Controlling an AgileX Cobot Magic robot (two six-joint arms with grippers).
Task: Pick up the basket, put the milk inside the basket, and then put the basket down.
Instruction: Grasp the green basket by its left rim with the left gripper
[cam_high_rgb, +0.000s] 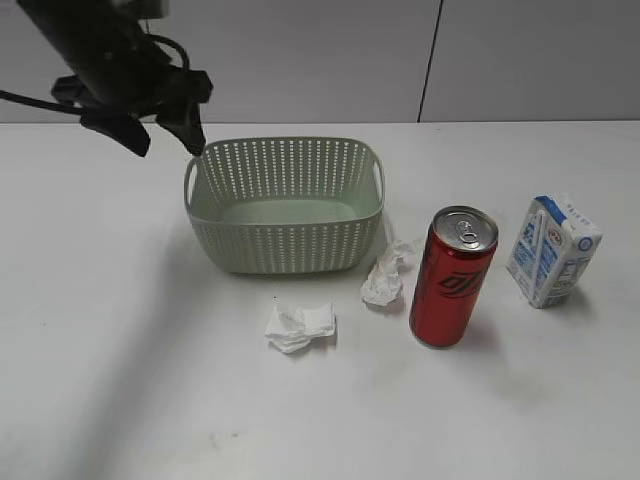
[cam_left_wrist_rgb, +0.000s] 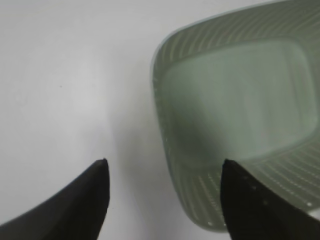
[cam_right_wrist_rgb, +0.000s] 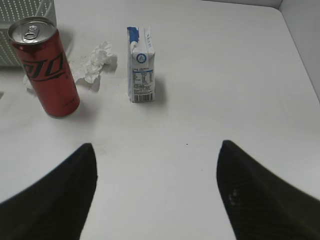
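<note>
- The step in hand is, I judge, the grasp of the basket (cam_high_rgb: 285, 205); it stands on the table (cam_high_rgb: 120, 380), empty, toward the back and left of middle.
- The left gripper (cam_high_rgb: 165, 135) hangs above the left end of the basket with its jaws apart; in the left wrist view the rim (cam_left_wrist_rgb: 160, 130) lies between the two fingers, so a straight descent would put one finger (cam_left_wrist_rgb: 250, 200) inside the wall and one outside.
- It should close on the rim near the cut-out handle (cam_high_rgb: 190, 182), so the basket tilts less when lifted.
- The milk (cam_high_rgb: 553, 250) stands upright at the far right, well apart from the basket; the right gripper (cam_right_wrist_rgb: 155, 195) is open, some way before it.
- The red can (cam_high_rgb: 452, 277) stands between milk and basket; two crumpled tissues, one (cam_high_rgb: 299, 327) and another (cam_high_rgb: 388, 272), lie near the front wall of the basket; the carry should pass above the can.
- Left of the basket the table is bare, which gives room for the arm.
</note>
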